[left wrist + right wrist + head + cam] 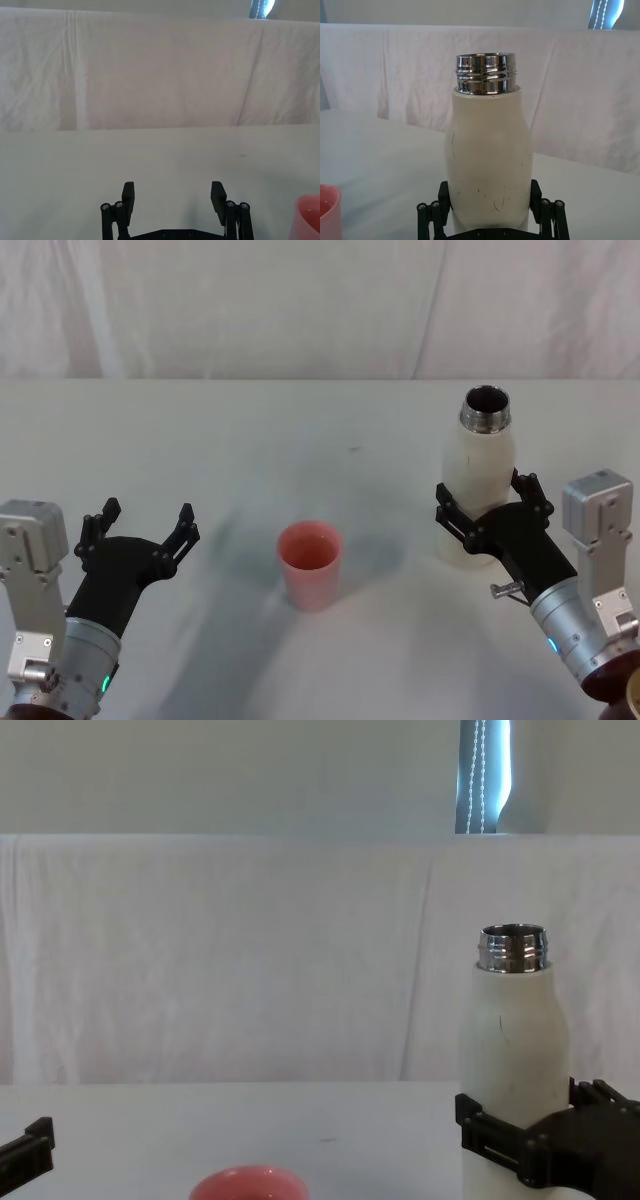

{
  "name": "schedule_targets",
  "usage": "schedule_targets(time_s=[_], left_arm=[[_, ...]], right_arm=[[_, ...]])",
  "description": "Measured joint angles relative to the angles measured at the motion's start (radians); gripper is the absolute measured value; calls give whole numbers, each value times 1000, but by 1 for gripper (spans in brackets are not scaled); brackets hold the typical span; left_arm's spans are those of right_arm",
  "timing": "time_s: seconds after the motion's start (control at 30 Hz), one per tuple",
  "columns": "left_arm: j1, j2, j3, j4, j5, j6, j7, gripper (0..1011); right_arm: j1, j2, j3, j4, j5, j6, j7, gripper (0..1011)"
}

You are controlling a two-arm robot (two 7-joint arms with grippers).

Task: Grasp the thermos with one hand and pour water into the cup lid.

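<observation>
Bare table (220,450) around cup lid (310,564)

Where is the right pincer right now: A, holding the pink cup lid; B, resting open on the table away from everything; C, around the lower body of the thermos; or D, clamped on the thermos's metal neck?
C: the right pincer has a finger on each side of the lower body of the upright thermos, well below its silver neck, while the cup lid stands apart.

Cream thermos (480,495) upright, uncapped, on the right; pink cup lid (310,563) upright mid-table.
</observation>
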Motion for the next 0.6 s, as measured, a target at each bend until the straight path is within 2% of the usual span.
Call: schedule_targets(time_s=[0.6], left_arm=[[0,0,0,0,0,0,0,1001]], right_arm=[[35,-19,7,48,31,-8,1,956]])
